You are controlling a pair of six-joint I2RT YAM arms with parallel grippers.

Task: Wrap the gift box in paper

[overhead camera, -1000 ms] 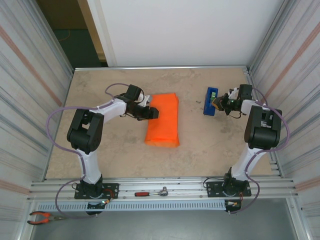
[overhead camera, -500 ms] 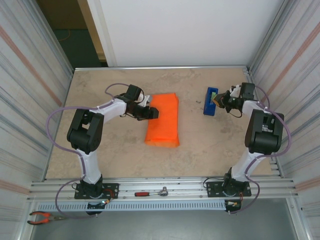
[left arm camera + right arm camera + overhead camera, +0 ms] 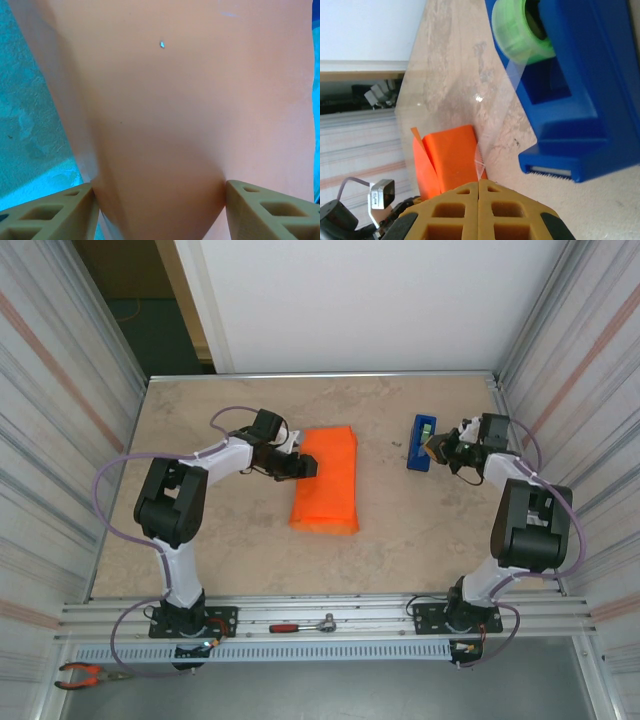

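Note:
The orange paper (image 3: 326,480) lies folded into a long bundle at the table's middle; the gift box is hidden under it. My left gripper (image 3: 303,467) holds the bundle's left side. In the left wrist view its tan fingers (image 3: 55,215) press against both flanks of the paper (image 3: 175,100). My right gripper (image 3: 437,447) sits beside the blue tape dispenser (image 3: 421,442). In the right wrist view that gripper (image 3: 479,182) is shut on a clear tape strip (image 3: 495,100) stretched from the green roll (image 3: 517,30); the paper (image 3: 452,155) lies beyond.
Corrugated walls close in the table (image 3: 420,530) on the left and right. A ratchet wrench (image 3: 305,625) lies on the front rail and red-handled pliers (image 3: 85,673) at the near left corner. The dispenser's serrated cutter (image 3: 550,171) faces my right fingers.
The right arm's elbow has swung toward the near right while its gripper stays by the dispenser with the tape. The left arm and the paper have not moved.

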